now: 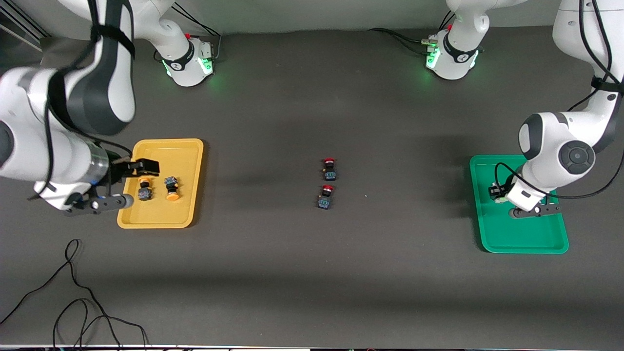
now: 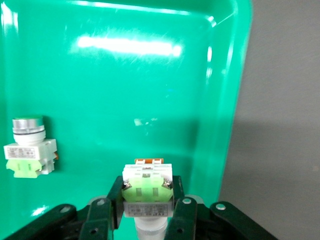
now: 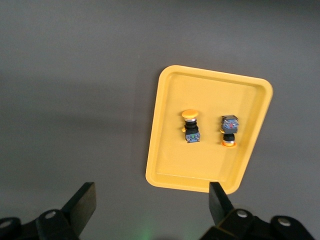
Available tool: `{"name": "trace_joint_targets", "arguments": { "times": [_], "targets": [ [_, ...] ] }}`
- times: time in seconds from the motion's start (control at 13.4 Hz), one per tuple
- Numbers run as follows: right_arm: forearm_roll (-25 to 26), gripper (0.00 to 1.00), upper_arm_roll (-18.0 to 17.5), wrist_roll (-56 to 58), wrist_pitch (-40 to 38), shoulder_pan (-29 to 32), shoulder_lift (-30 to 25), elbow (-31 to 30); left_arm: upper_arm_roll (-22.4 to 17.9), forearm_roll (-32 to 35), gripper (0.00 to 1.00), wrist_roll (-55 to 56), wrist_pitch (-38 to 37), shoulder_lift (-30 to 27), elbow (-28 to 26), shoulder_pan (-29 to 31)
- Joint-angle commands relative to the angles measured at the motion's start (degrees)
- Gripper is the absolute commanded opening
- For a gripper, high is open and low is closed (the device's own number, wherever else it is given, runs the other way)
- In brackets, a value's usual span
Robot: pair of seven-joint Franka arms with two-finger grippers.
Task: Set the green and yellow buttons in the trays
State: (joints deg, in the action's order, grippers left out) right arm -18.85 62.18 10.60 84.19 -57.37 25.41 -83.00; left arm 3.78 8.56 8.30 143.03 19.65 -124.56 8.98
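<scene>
Dark grey table (image 1: pixel 312 273) under both arms, and I'm nearly done. My right gripper (image 3: pixel 150 202) hangs spread wide with nothing in it over the yellow tray (image 3: pixel 170 175); both yellow-capped buttons, one (image 3: pixel 190 125) and the other (image 3: pixel 228 131), lie inside it, just beside each other. My left gripper (image 2: pixel 145 212) is over the green tray (image 2: pixel 100 60), clamped on a green button (image 2: pixel 146 192), with the other green button (image 2: pixel 29 147) already lying in that tray, well apart from it. The risk I see: the held button sits near the tray's rim, so letting go could let it roll against the wall or tip over. If the fingers stick, lifting could drag it out. Two red-capped switches, one (image 1: pixel 329 168) and one (image 1: pixel 325 197), stay out mid-table; I mustn't touch them.
</scene>
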Motion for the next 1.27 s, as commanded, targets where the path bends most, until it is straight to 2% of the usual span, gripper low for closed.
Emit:
{"name": "trace_joint_targets", "arguments": {
  "times": [0.0, 0.15, 0.45, 0.52, 0.6, 0.67, 0.82, 0.9, 1.2],
  "targets": [
    [5.21, 1.0, -2.49, -4.45, -0.69, 0.5, -6.32, -0.67, 0.18, 1.02, 0.0, -1.27, 7.76, 0.38, -4.8, 1.3],
    [8.99, 1.0, -10.11, -7.16, -0.69, 6.89, -10.35, -1.11, 0.18, 1.02, 0.0, -2.24, 10.69, 1.87, -5.69, 2.44],
    [16.29, 1.0, -31.19, -9.02, 2.81, 25.94, -19.93, -7.94, 0.18, 1.02, 0.0, -2.33, 12.72, 2.85, -6.4, 2.62],
    [17.26, 1.0, -37.25, -8.93, 4.13, 32.43, -22.13, -10.4, 0.09, 1.02, 0.37, -2.5, 12.54, 2.76, -6.31, 2.71],
    [17.79, 1.0, -44.27, -8.93, 5.1, 39.55, -24.24, -12.86, 0.09, 1.02, 0.99, -2.59, 12.54, 2.41, -6.4, 3.32],
    [18.32, 1.0, -50.78, -8.93, 5.89, 46.49, -26.0, -14.89, 0.09, 1.02, 1.0, -3.11, 12.19, 1.8, -6.31, 3.5],
    [18.32, 1.0, -60.46, -8.93, 5.99, 57.49, -27.34, -15.53, 0.18, 1.02, 1.0, -3.03, 7.82, -1.44, -5.7, 3.41],
    [18.41, 1.0, -63.03, -8.84, 5.99, 60.59, -27.6, -15.35, 0.35, 1.02, 1.0, -3.03, 3.53, -3.98, -4.82, 3.24],
    [18.41, 1.0, -62.97, -9.02, 5.9, 61.24, -26.9, -12.99, 1.05, -0.12, 1.0, -3.55, -22.64, -13.57, 4.56, 2.53]
  ]
}}
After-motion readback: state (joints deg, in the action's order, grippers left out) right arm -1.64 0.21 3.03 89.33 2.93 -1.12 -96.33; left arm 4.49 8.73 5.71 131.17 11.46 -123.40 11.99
